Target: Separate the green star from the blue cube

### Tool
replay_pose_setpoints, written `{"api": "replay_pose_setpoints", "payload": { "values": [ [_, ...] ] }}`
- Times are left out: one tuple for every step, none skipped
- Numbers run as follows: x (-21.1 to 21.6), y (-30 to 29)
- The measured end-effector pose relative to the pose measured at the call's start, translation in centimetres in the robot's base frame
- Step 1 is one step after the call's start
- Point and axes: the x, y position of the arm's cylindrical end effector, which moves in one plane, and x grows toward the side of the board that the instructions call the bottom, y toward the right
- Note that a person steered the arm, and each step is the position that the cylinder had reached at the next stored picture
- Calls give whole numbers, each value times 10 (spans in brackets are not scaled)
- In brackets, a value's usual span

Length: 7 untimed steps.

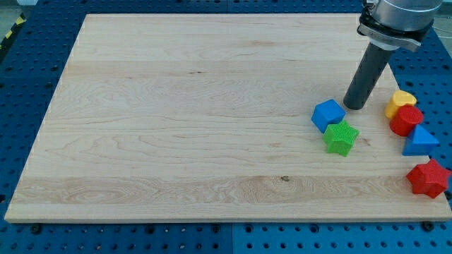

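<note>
The green star [341, 137] lies on the wooden board [176, 113] at the view's right, touching the lower right side of the blue cube [328, 114]. My tip [354, 106] rests on the board just to the right of the blue cube and above the green star, close to the cube's upper right edge. The dark rod rises from it toward the view's top right corner.
At the board's right edge sit a yellow block [400, 102], a red round-edged block [406, 121], a blue triangle [421, 141] and a red star-like block [428, 178]. The board lies on a blue perforated table [28, 77].
</note>
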Motion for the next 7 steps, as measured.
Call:
{"api": "replay_pose_setpoints", "payload": {
  "values": [
    [0, 0],
    [12, 0],
    [26, 0],
    [41, 0],
    [50, -2],
    [50, -17],
    [62, -27]
  ]
}}
